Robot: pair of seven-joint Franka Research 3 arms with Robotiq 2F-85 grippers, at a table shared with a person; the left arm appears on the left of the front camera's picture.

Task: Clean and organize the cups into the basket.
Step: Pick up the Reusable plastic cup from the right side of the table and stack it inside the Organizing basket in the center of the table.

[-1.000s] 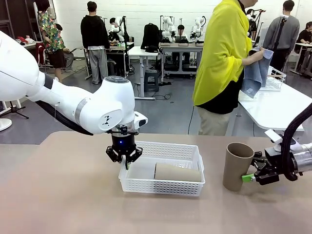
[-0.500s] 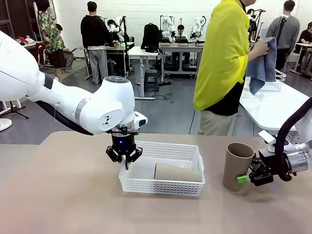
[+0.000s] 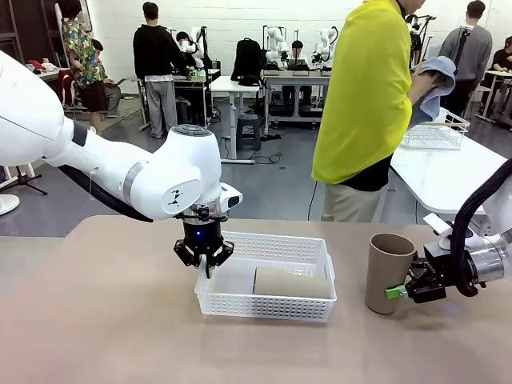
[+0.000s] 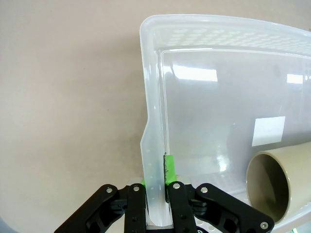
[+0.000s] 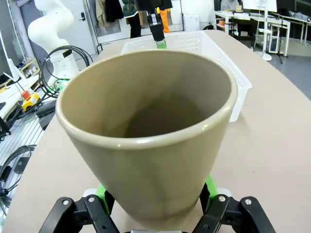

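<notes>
Taupe, matte and tapered, the upright cup (image 3: 390, 272) stands on the table (image 3: 96, 320) just right of the white perforated basket (image 3: 264, 308), where another taupe cup (image 3: 291, 282) lies on its side. The right end effector (image 5: 154, 191) brackets its lower wall; whether it squeezes, I cannot tell. The left end effector (image 4: 155, 170) is clenched on the basket's end wall. The cup is probably stiff, light and slick, so a grasp higher up should tip less.

This is a robotics lab or workshop hall. Left of the fingers (image 5: 208, 189) of the right gripper (image 5: 155, 194), black cables (image 5: 73, 58) coil on a ribbed metal surface. Well beyond the fingers are a grey floor (image 3: 272, 184) and white work tables (image 3: 296, 78), with people (image 3: 156, 64) standing at them, a black backpack (image 3: 248, 60) on one table and a stool (image 3: 246, 128) beside it.
</notes>
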